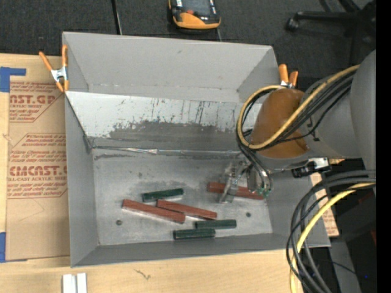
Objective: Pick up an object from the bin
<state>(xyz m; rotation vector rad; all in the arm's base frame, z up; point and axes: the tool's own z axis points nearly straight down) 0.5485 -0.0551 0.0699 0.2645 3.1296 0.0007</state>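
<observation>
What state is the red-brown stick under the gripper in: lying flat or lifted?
Lying flat: the red-brown stick rests lengthwise on the bin floor, with the gripper over it.

Orange-black device (194,11) top centre; black chair base (317,19) top right.

Scuffed, matt grey metal bin (153,163) holds dull sticks (153,211).

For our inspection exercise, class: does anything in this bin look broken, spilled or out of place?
Nothing stands out. The red-brown sticks and dark green sticks lie flat and whole on the bin floor; the gripper is at one red-brown stick on the right.
</observation>
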